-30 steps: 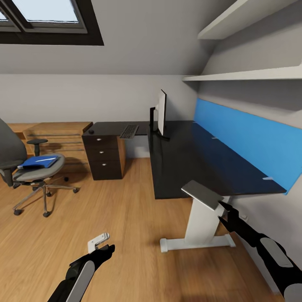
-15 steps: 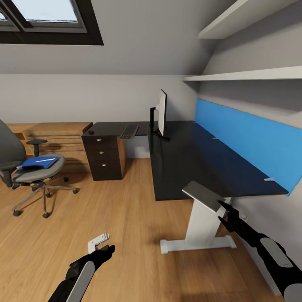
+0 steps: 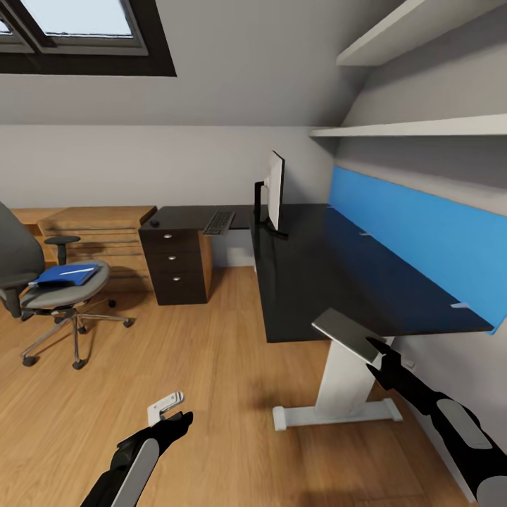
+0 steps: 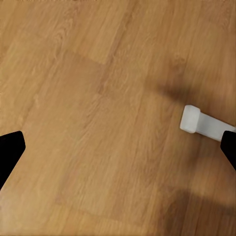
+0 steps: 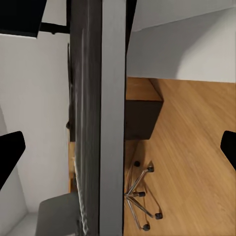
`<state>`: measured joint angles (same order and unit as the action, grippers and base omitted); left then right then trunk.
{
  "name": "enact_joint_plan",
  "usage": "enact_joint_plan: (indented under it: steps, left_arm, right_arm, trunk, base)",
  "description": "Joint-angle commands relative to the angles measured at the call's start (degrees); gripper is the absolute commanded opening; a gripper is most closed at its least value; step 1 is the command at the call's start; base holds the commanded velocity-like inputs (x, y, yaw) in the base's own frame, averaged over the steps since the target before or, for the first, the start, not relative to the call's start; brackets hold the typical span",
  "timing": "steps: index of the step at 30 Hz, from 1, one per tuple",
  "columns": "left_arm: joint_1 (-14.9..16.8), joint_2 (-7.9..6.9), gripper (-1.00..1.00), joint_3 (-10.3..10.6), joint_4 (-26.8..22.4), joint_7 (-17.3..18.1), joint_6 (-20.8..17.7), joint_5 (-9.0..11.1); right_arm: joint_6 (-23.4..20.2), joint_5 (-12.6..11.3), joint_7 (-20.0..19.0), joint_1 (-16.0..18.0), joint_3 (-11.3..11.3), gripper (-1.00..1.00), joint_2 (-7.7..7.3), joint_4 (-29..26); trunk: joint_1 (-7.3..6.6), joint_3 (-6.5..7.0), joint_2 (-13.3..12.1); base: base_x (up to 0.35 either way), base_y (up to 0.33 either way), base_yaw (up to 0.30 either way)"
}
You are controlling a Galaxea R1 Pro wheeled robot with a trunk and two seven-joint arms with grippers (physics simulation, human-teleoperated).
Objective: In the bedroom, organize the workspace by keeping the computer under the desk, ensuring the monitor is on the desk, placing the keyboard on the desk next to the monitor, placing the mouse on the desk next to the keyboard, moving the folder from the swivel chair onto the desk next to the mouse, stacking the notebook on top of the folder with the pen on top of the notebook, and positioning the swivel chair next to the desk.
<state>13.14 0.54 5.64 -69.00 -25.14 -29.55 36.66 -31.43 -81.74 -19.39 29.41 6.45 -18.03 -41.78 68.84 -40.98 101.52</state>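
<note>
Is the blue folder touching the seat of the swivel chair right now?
Touching. The head view shows the folder lying flat on the swivel chair seat, with no gap beneath it.

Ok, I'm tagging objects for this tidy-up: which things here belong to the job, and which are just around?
Job: desk, monitor, keyboard, swivel chair, blue folder and pen on its seat, grey notebook at the right hand.
Just around: low wooden cabinet, wall shelves, skylight.
</note>
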Motion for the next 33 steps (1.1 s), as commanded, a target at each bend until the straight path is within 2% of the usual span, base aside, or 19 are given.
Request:
enact_joint_plan:
  steps: [1,33]
  left_arm:
    - [0.0,-0.01,1.00,0.1,-0.1,-0.6,-0.1,0.6]
    - [0.0,-0.01,1.00,0.1,-0.1,-0.5,-0.1,0.6]
  right_arm:
    - [-0.4,-0.2,0.0,0.0,0.1,1.00,0.01,0.0]
    - [-0.4,-0.2,0.0,0.0,0.1,1.00,0.02,0.0]
  trunk:
    - [-0.23,0.13,-0.4]
    - [-0.67,0.49,-1.2]
  base:
    - [0.001,0.002,0.000]
    - [0.000,0.000,0.000]
